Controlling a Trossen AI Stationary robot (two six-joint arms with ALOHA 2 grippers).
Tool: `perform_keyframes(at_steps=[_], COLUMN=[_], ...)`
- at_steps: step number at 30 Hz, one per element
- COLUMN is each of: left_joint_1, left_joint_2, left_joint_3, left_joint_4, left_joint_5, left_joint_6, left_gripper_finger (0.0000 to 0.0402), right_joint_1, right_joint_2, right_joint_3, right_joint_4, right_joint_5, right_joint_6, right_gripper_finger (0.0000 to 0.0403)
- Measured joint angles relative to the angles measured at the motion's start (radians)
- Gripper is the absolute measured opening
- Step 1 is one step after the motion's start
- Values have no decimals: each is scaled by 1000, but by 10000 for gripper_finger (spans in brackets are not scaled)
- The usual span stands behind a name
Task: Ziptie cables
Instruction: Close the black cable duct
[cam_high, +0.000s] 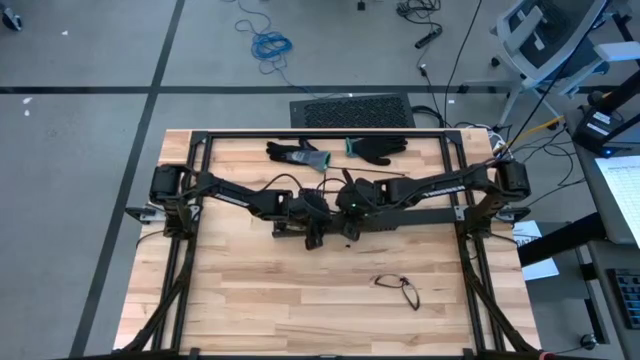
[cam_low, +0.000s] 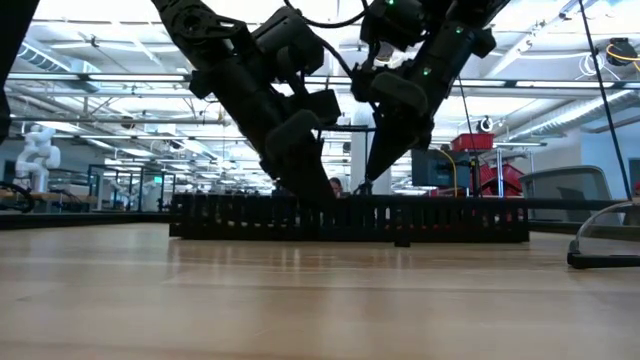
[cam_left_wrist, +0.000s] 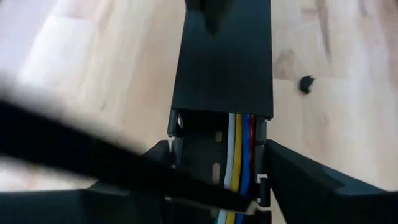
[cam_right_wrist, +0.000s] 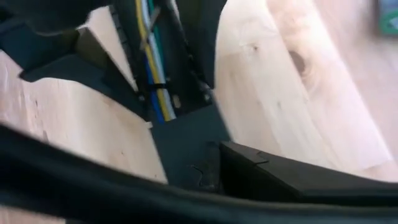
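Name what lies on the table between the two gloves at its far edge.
High view: nothing lies between the grey-cuffed glove and the black glove.

Bright, even overhead light on the table (cam_high: 250, 300); ceiling strips glare white behind silhouetted arms in the low view; both wrist views smear badly up close.

White, yellow, blue, red cables (cam_left_wrist: 239, 155); black duct (cam_left_wrist: 222, 59)

A long black slotted plastic duct (cam_low: 350, 217) lies across the pale wooden worktop (cam_low: 300, 300); both dark arms descend onto its middle.
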Motion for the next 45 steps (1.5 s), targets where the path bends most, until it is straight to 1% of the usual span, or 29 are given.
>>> perform_keyframes(at_steps=[4,7,9,12,17,20,27,32,38,45], left_joint_1=[3,3,3,4,0,0,11,11,11,11], left_joint_2=[0,0,0,0,0,0,0,7,38,39], left_joint_3=[0,0,0,0,0,0,1,1,1,1], left_joint_4=[-12,-1,-15,-19,13,27,141,124,121,115], left_joint_5=[15,10,8,7,8,10,49,50,78,78], left_joint_6=[-45,-12,36,34,-27,-1,6,10,-16,-31], left_gripper_finger=[300,343,363,378,382,382,382,382,382,380], right_joint_1=[-9,-20,-24,-27,-27,-33,-35,-35,-34,-35], right_joint_2=[-31,-44,-50,-59,-77,-91,-106,-106,-106,-106], right_joint_3=[0,1,1,1,1,1,1,1,1,1], right_joint_4=[-23,-41,-59,-89,-160,-201,-249,-253,-262,-263], right_joint_5=[25,27,28,50,103,106,128,128,128,127], right_joint_6=[-18,-32,-37,-50,-66,-81,-82,-84,-83,-82], right_gripper_finger=[0,0,0,0,0,0,0,0,0,0])
